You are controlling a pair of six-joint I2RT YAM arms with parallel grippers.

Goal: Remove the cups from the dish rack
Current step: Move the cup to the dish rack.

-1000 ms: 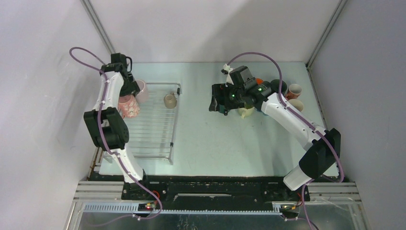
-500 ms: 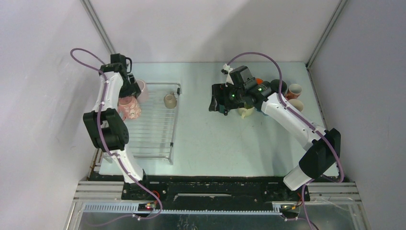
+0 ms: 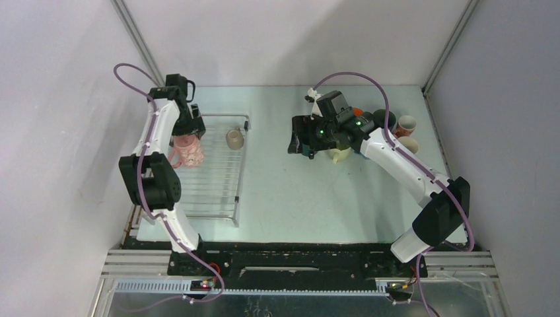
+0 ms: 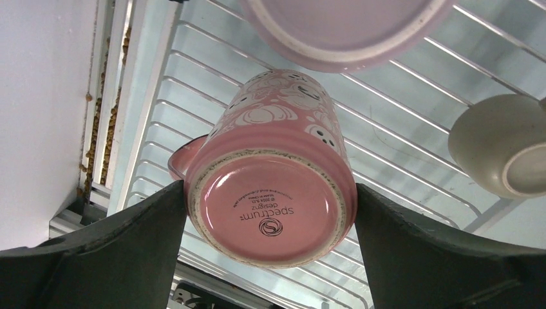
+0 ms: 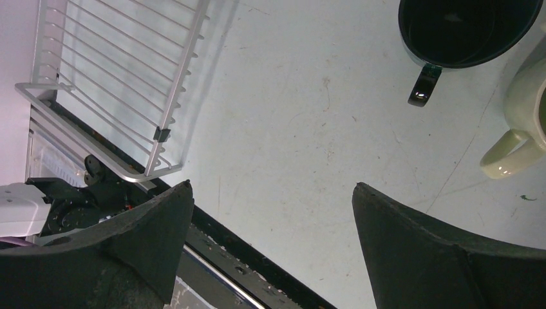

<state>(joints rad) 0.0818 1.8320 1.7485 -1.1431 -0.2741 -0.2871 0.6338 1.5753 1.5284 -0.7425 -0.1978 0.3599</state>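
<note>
My left gripper point(image 3: 187, 134) point(image 4: 270, 215) is shut on the speckled pink mug point(image 3: 189, 152) point(image 4: 277, 174), gripping its base and holding it tilted over the left part of the dish rack point(image 3: 214, 173) point(image 4: 412, 84). A beige cup point(image 3: 234, 138) point(image 4: 505, 145) lies in the rack's far right corner. A lilac-white cup point(image 4: 335, 32) shows in the rack just beyond the mug. My right gripper point(image 3: 301, 135) point(image 5: 270, 193) is open and empty above the table's middle. A dark green cup point(image 5: 463, 26) and a cream mug point(image 3: 339, 154) point(image 5: 525, 122) stand on the table by it.
Several unloaded cups cluster at the far right: orange point(image 3: 357, 111), dark green point(image 3: 385, 119), a pink-rimmed one point(image 3: 407, 124) and a cream one point(image 3: 409, 144). The rack's right rim point(image 5: 177, 96) lies left of my right gripper. Walls close in on both sides.
My left gripper has carried the speckled pink mug to the right, from the rack's left edge to over its bars. The right arm has not moved.
</note>
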